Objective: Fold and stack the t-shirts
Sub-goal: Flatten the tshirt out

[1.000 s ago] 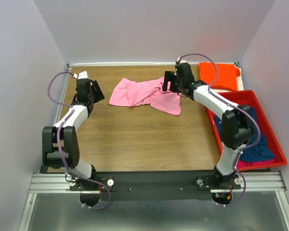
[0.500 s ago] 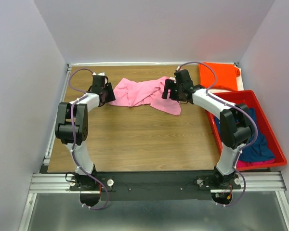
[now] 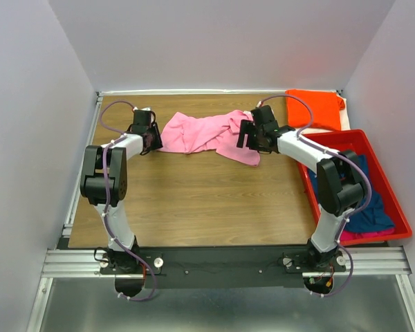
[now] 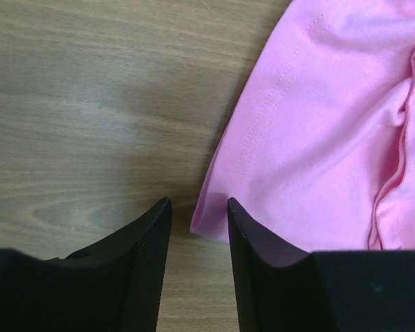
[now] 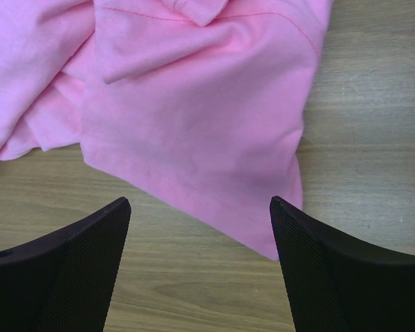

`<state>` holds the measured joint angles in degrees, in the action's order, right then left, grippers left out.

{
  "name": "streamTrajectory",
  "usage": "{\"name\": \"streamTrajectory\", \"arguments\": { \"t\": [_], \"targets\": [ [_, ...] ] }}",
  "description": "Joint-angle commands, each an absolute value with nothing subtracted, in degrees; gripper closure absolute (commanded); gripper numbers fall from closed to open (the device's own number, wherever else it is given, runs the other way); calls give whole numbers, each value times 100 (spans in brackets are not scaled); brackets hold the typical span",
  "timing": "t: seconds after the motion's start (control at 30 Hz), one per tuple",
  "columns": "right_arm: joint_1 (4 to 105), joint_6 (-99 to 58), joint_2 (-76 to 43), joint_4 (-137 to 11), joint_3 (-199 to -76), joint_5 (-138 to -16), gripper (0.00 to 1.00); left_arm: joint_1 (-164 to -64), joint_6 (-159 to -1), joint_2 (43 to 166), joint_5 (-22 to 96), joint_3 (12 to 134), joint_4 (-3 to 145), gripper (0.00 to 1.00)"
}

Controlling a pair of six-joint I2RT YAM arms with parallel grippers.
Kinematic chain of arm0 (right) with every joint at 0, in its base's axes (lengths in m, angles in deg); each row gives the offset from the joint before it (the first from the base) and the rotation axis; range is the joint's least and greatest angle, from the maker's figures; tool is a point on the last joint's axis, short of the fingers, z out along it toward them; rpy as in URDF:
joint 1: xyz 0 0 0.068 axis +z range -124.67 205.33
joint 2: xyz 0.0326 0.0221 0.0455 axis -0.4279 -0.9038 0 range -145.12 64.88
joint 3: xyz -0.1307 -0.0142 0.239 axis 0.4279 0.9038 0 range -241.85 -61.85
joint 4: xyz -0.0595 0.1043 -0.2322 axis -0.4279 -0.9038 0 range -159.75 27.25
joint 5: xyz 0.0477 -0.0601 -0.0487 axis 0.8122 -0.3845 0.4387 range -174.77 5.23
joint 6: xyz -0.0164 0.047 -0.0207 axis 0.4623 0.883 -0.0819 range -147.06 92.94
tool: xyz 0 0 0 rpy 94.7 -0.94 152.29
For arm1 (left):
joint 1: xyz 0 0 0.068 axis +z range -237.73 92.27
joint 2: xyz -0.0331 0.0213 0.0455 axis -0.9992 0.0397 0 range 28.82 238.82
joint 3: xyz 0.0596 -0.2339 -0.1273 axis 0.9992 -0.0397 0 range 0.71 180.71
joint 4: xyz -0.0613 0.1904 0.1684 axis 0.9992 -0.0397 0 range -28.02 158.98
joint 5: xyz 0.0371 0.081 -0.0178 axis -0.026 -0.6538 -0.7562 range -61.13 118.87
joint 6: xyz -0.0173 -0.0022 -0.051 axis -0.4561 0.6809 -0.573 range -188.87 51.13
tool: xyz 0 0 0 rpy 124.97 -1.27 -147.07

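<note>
This is a robotics lab test cell, not a lived-in room. Plain pale walls (image 3: pixel 221 41) box in a wood-grain table (image 3: pixel 194 200) on three sides. Two white-and-black machine arms, the left arm (image 3: pixel 100 181) and the right arm (image 3: pixel 301 149), are bolted to an aluminium rail (image 3: pixel 76 261) at the table's near edge, with purple cables (image 3: pixel 115 103) looping off them. On this bare rig lie a pink t-shirt (image 3: pixel 200 133) and a red plastic bin (image 3: pixel 391 190).

A wooden table (image 3: pixel 194 194) fills the floor of a booth with pale walls (image 3: pixel 221 41). A red bin (image 3: pixel 380 238) sits along its right edge. A metal rail (image 3: pixel 69 263) runs across the near side.
</note>
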<state>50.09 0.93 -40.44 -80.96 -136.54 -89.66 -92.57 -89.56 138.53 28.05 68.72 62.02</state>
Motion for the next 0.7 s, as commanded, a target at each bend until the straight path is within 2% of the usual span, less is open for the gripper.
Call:
{"name": "streamTrajectory", "arguments": {
  "t": [0.0, 0.1, 0.47, 0.67],
  "targets": [
    [4924, 300, -3988, -8419, -13559, -9329, 13, -9265, -8996, 14044, 3220, 6988, 6107, 55],
    [4863, 352, -4032, -8603, -13559, -9435, 15, -9291, -9005, 14088, 3308, 6953, 6098, 56],
    [4678, 458, -4401, -8973, -13655, -9251, 31, -9309, -8970, 14062, 3441, 6874, 6098, 74],
    [4660, 362, -4656, -9183, -13743, -9075, 42, -9309, -8953, 14070, 3475, 6891, 6080, 76]
  ]
}}
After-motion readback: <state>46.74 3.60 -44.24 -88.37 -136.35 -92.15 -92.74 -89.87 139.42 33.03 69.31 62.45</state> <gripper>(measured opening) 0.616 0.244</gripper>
